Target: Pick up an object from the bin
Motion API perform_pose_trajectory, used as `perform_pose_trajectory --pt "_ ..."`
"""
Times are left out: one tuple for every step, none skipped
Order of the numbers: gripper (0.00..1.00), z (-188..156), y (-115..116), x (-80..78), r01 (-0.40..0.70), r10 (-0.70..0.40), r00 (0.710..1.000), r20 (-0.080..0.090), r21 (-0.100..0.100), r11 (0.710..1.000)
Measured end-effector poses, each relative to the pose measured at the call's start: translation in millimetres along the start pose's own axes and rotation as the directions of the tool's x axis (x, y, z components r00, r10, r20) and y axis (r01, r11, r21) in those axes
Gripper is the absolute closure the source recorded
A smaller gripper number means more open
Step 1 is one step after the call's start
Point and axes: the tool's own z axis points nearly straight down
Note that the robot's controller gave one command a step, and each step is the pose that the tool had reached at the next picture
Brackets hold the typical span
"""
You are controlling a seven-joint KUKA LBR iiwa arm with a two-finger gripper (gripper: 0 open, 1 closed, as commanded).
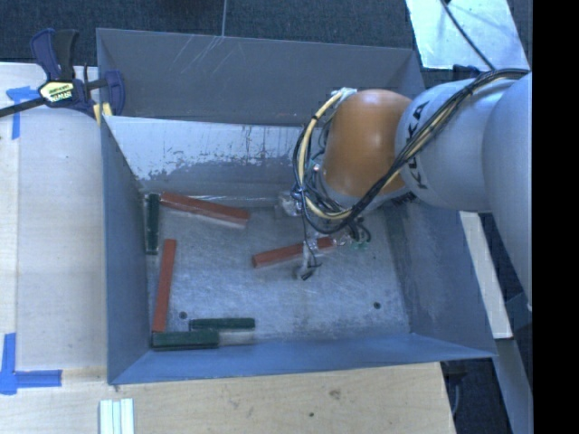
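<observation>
Hovering gripper at central orange-red stick | opening: cannot tell | arm marked KUKA

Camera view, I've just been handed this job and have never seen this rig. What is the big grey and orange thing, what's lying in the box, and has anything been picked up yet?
This one camera looks down into a grey metal bin from above and a bit to one side. The big grey shape coming in from the right is the robot arm. The orange dome and looped cables are part of its wrist. Its small claw hangs below them, at the right end of a red-brown stick lying in the middle of the floor. Whether the claw grips that stick I cannot tell.

Also on the floor are another red-brown stick near the back wall, a dark green stick and an orange-brown stick along the left wall, and a pair of dark green sticks at the front left.
</observation>
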Motion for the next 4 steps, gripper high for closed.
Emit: perform_pose_trajectory --pt "0.0 0 0 -0.9 -0.001 0.001 1.0 0.002 0.0 1.0" --pt "1.0 -2 0 -1.7 -0.002 0.002 1.0 0.005 0.0 1.0" --pt "1.0 -17 -1 -3.6 -0.003 0.003 1.0 0.008 0.001 1.0" --pt "1.0 -71 -1 -6.2 -0.005 0.005 1.0 0.007 0.001 1.0"
